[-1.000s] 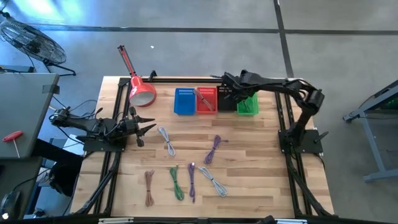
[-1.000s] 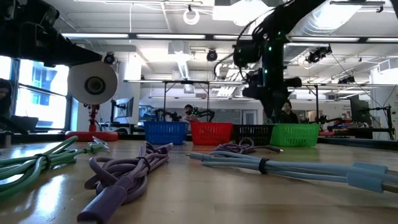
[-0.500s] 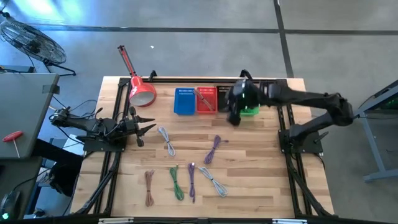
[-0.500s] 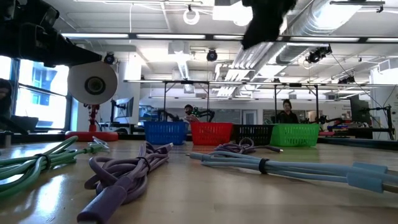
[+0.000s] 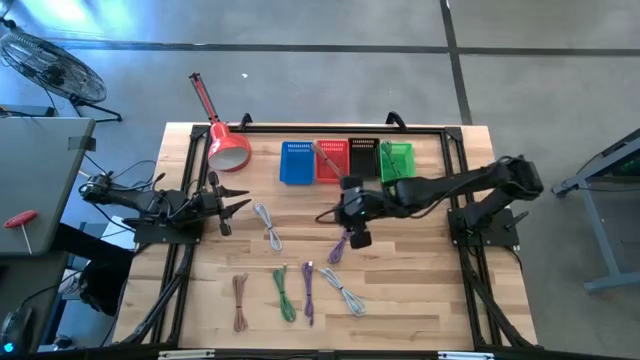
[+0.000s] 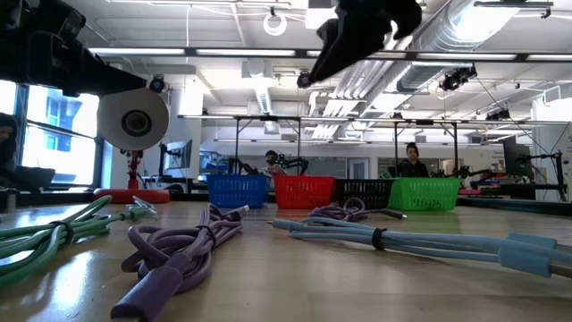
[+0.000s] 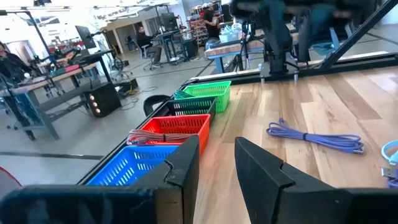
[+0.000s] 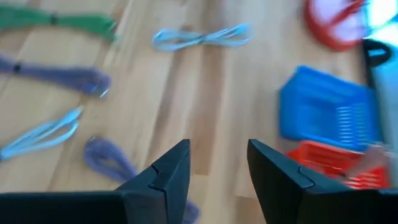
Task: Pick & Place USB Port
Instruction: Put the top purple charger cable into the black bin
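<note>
Several bundled USB cables lie flat on the wooden table: a purple one (image 5: 345, 238), a pale blue one (image 5: 268, 226), and brown (image 5: 240, 298), green (image 5: 284, 292), purple (image 5: 308, 290) and pale blue (image 5: 345, 292) ones nearer the front edge. My right gripper (image 5: 345, 212) hangs open above the table's middle, just beyond the purple cable (image 8: 115, 163), slanting down toward the left, with nothing between its fingers (image 8: 177, 171). My left gripper (image 5: 236, 202) waits at the table's left edge, level and open (image 7: 217, 168).
Along the far edge stand blue (image 5: 297, 163), red (image 5: 332, 160), black (image 5: 363, 157) and green (image 5: 398, 162) baskets; the red one has a cable in it. A red lamp (image 5: 226, 148) lies at the far left. Bare wood lies between the cables and the baskets.
My right gripper has swung from over the black and green baskets at the far edge toward the near side and the left, out over the table's middle above the purple cable, rolling its wrist on the way. The cables have stayed where they were.
</note>
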Controlling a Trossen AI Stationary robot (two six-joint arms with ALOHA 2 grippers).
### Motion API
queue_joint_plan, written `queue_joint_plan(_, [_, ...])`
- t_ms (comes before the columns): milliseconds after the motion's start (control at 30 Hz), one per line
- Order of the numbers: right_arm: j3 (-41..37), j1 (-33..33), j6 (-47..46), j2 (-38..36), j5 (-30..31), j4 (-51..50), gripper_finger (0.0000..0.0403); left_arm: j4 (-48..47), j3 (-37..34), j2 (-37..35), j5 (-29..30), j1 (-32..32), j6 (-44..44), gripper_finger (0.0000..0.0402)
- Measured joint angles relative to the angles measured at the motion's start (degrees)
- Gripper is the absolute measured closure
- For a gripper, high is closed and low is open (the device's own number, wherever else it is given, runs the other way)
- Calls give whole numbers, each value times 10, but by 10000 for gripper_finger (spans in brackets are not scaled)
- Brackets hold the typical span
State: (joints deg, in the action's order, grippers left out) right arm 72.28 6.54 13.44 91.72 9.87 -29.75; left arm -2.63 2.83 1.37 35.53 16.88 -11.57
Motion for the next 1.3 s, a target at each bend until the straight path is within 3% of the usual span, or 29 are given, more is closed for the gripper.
queue_joint_plan(600, [0, 10, 172, 115, -62, -58, 255, 0, 0, 0, 0, 0, 35, 302])
queue_joint_plan(1000, [0, 11, 225, 178, -64, -62, 264, 0, 0, 0, 0, 0, 46, 302])
queue_joint_plan(1300, [0, 10, 246, 205, -31, -55, 264, 0, 0, 0, 0, 0, 61, 302])
